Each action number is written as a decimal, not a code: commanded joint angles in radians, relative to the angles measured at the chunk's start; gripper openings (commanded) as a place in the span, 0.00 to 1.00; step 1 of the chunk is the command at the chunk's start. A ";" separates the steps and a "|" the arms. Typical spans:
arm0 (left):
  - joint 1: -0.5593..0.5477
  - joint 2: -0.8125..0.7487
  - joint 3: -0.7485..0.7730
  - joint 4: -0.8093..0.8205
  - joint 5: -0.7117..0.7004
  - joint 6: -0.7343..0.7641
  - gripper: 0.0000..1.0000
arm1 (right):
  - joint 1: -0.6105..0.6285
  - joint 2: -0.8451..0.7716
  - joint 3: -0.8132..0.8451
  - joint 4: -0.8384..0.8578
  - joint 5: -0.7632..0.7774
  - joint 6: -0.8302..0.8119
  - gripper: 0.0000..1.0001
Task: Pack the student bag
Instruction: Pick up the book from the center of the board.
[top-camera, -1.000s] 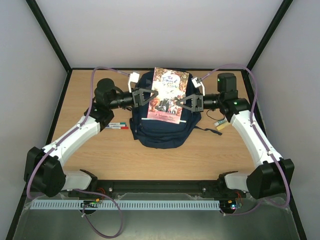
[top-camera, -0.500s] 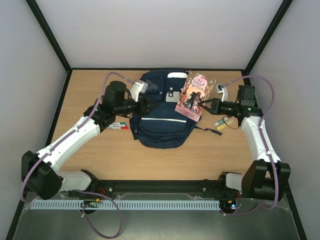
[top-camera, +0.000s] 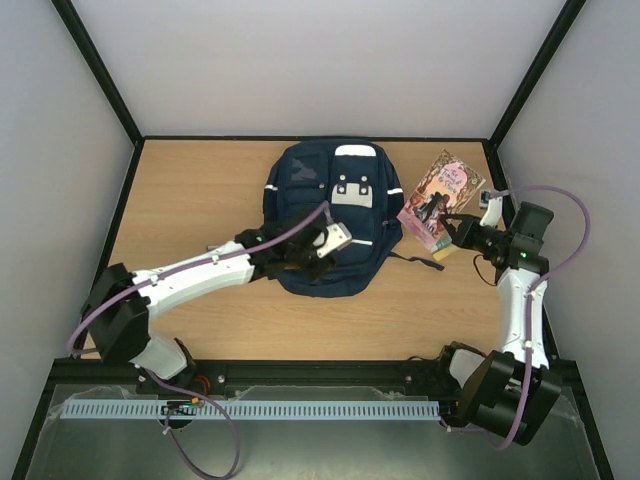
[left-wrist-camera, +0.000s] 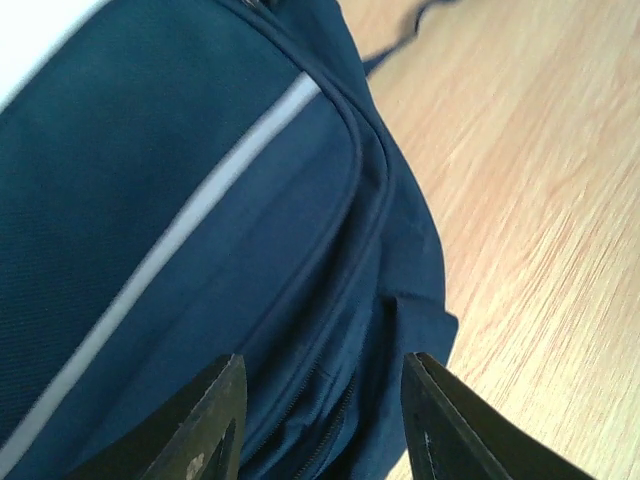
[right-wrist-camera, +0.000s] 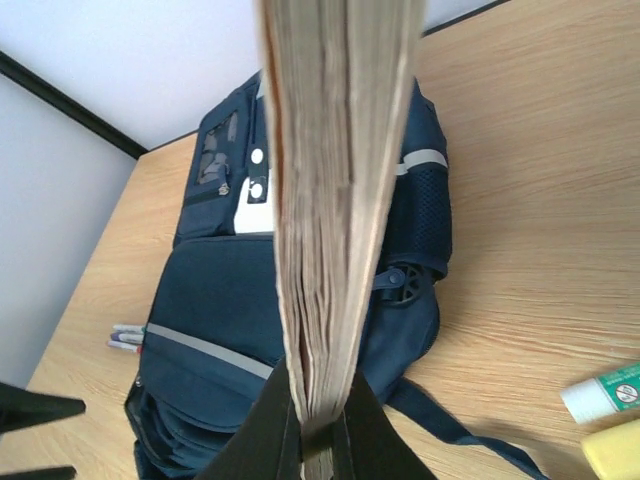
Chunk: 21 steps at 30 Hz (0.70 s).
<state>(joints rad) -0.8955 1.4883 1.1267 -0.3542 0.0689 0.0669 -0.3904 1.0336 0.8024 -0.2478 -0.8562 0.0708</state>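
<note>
Bag (top-camera: 300, 190) lies flat mid-table toward 12 o'clock, top end at 12. Left gripper (left-wrist-camera: 320, 420) sits over the front pocket near the bag's 6 o'clock end, jaws apart, nothing between them. Right gripper (right-wrist-camera: 315, 445) is clamped on the edge of a book (top-camera: 441, 198), held tilted at the bag's 3 o'clock. The cover title is too small to read. Glue stick (right-wrist-camera: 603, 390) lies at 4 o'clock, its green label possibly printed but illegible. Markers (right-wrist-camera: 124, 338) lie at 8 o'clock.

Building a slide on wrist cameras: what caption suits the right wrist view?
Right gripper clamps a book edge-on; beyond it, the navy student bag lies on the wooden table.
</note>
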 joint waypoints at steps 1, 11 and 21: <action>-0.047 0.073 0.023 -0.075 -0.118 0.116 0.45 | -0.006 -0.015 -0.026 0.058 0.017 -0.019 0.01; -0.092 0.170 -0.019 -0.009 -0.270 0.126 0.48 | -0.007 -0.066 -0.061 0.069 0.013 -0.030 0.01; -0.086 0.310 0.052 -0.011 -0.332 0.090 0.47 | -0.006 -0.078 -0.063 0.061 0.064 -0.043 0.01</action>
<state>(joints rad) -0.9821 1.7916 1.1667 -0.3763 -0.2481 0.1669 -0.3927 0.9817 0.7483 -0.2062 -0.7933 0.0479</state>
